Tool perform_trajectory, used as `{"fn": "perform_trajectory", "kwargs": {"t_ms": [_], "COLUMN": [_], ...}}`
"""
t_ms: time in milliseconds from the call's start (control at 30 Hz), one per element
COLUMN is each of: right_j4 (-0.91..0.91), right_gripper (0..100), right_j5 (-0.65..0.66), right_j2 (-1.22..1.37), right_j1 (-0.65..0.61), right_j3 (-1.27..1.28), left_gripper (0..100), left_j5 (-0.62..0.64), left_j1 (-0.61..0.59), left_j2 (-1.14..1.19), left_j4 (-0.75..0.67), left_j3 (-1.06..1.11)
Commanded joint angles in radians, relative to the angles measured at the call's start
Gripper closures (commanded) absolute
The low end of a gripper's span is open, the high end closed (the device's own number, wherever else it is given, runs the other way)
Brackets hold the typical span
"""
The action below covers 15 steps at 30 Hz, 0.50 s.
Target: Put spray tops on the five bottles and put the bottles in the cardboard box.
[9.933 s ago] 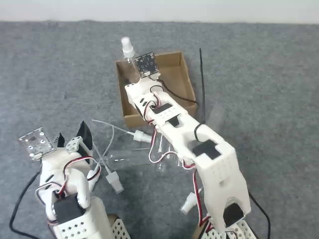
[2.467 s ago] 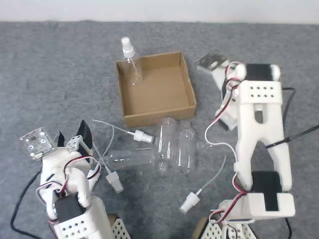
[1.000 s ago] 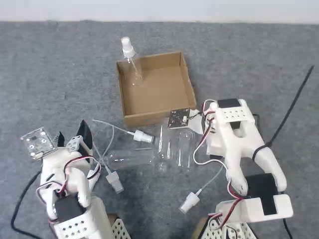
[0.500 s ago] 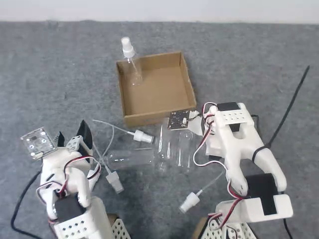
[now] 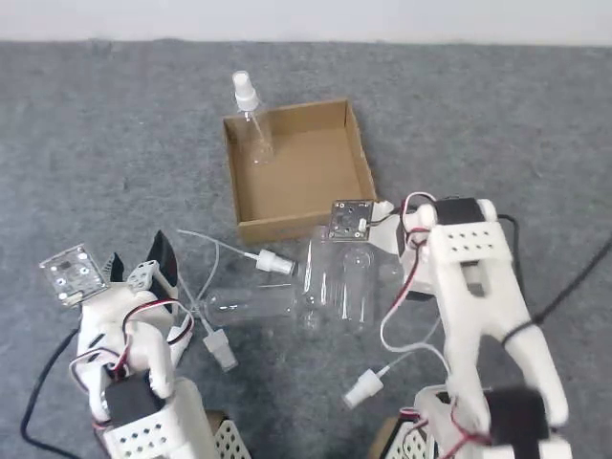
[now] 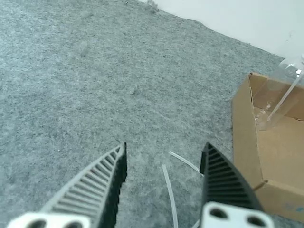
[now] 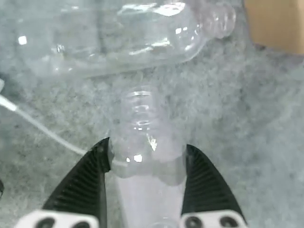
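Clear plastic, uncapped and lying on the grey bench (image 5: 115, 124) just in front of the cardboard box (image 5: 277, 228), the bottle (image 7: 142, 161) we are after sits between the fingers of the right gripper (image 7: 146, 148). They press against both of its sides just below the shoulder, and we judge that to be a grasp. Its open neck points toward a second bottle (image 7: 118, 38), also bare, lying crosswise just beyond it. Holding it at the body leaves the threaded neck free, which we take to be the reason: a spray top has to go on there. One spray top (image 5: 273, 260) lies beside the bottles, and another spray top (image 5: 363, 390) lies near the right arm's base. One finished bottle (image 5: 253, 129) leans in the box's far corner, its head above the rim. Well apart, the left gripper (image 6: 165, 147) hangs over the bench with fingers spread and empty, a thin dip tube (image 6: 168, 190) on the bench between them. We think it is well placed to fetch a top.
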Motion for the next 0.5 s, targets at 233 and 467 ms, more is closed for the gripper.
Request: {"fn": "perform_trajectory", "kwargs": {"t_ms": [233,467], "right_j4": [0.188,0.214], "right_gripper": [99.1,99.1], "right_j5": [0.006,-0.269], "right_j2": [-0.325,-0.427], "right_j1": [-0.012,-0.174], "right_j3": [-0.026,-0.026], "left_gripper": [76,76], "left_j5": [-0.009,-0.009], "left_j1": [0.000,0.000], "left_j2": [-0.018,-0.018], "left_j4": [-0.032,-0.032], "left_j3": [-0.013,-0.013]}}
